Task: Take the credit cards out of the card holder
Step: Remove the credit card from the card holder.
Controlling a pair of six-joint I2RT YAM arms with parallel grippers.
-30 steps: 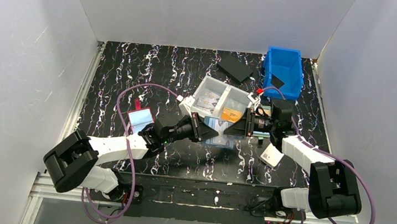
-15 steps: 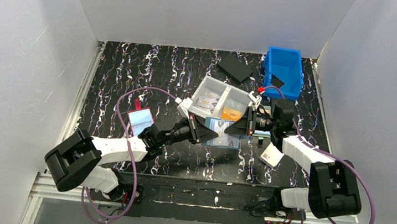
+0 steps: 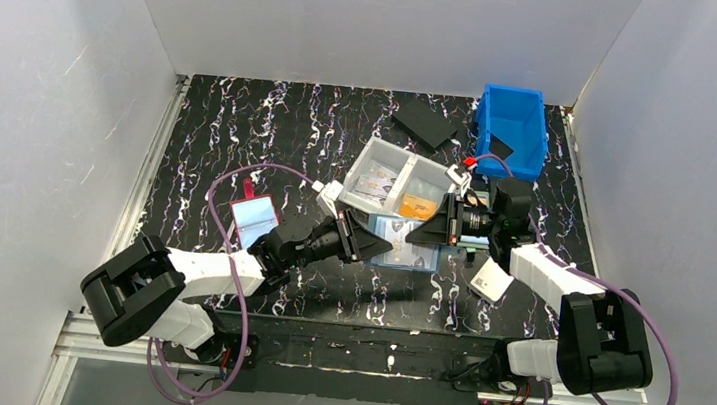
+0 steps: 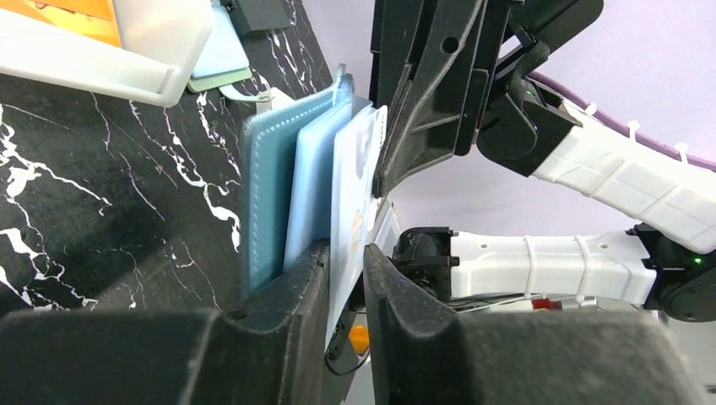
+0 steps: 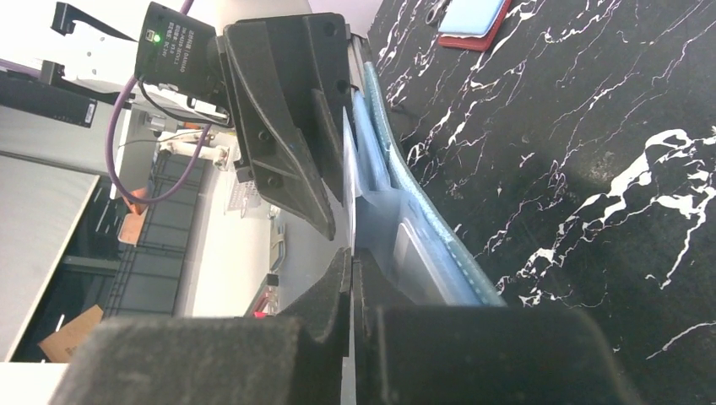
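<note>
The light-blue card holder is held up on edge between my two grippers at mid-table. In the left wrist view its blue panels stand to the left of a pale printed credit card. My left gripper is slightly open around the near edge of that card. My right gripper is shut on a thin pale edge of the holder, with the clear pocket and blue panel beside its finger. The two grippers face each other, fingertips almost meeting.
A clear divided bin with cards and an orange card stands just behind the holder. A blue bin is at back right and a black flat piece beside it. A red-edged holder lies left, a white card right.
My left gripper has hardly moved. More of the card holder's face shows between the grippers. The right gripper has hardly moved.
</note>
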